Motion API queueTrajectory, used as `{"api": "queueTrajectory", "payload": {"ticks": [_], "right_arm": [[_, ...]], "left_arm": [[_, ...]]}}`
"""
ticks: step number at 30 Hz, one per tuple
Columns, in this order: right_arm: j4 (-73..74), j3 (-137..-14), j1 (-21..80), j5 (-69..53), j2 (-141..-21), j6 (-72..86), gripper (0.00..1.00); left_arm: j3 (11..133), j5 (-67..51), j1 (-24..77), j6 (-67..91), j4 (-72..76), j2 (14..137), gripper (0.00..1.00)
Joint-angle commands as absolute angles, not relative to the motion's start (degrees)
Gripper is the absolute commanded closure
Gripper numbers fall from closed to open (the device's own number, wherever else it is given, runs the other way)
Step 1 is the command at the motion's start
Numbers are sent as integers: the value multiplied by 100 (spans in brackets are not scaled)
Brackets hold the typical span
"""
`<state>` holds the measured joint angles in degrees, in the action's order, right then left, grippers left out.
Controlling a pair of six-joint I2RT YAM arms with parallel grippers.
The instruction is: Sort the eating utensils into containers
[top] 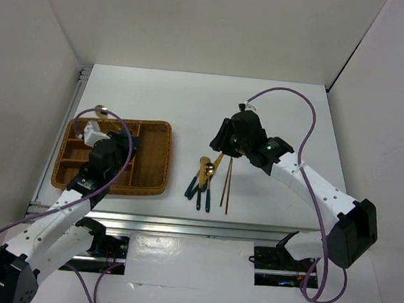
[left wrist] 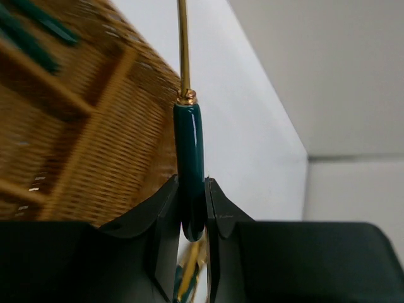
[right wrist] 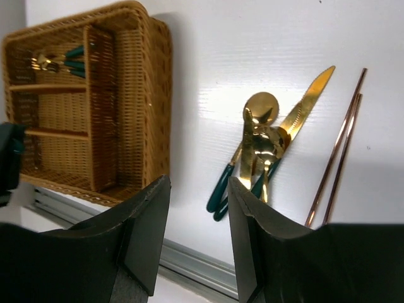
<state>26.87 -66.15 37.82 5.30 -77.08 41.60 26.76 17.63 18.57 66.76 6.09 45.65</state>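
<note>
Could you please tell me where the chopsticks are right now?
In the top view, the chopsticks lie on the table just right of the loose cutlery pile, apart from the wicker tray at left.

We find the shallow brown woven wicker tray [top: 164, 158] on the left half of the white table [top: 278, 109]. To its right, apart from its wall, a heap of gold-headed, teal-handled utensils [top: 203, 180] lies on the table. Two thin reddish-brown chopsticks [top: 227, 186] lie just beside the heap, on its right. More teal-handled utensils [right wrist: 60, 61] lie in the tray's far-left compartment. Over the tray's left part, the left gripper [left wrist: 192, 189] has a single teal-handled utensil [left wrist: 189, 151] between its jaws.
</note>
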Motion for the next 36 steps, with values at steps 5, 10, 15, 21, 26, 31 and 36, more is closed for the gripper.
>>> {"api": "queueTrajectory", "payload": {"ticks": [5,10,15,21,26,31,36], "right_arm": [[2628,-6521,3709,281,-8059,3894,51],[2680,-6364,3709,281,-8112,3894,51],[2681,-6240,3709,352,-8112,3894,51],[2681,-6187,3709,352,-8165,3841,52],[2628,-6187,3709,229,-8279,3841,52],[2628,-6135,3709,176,-8402,3788,53],[2628,-6135,3709,176,-8455,3788,53]], "left_arm": [[3489,3814,1469,8970,-1976,5079,79],[3946,3946,1275,10124,-3066,5659,71],[4315,3719,1143,10994,-3840,6309,68],[4263,3648,1028,10644,-3210,6363,68],[4122,3586,976,10775,-2997,6311,68],[4122,3534,871,10213,-2409,6468,68],[4228,3288,809,10028,-2408,6872,68]]}}
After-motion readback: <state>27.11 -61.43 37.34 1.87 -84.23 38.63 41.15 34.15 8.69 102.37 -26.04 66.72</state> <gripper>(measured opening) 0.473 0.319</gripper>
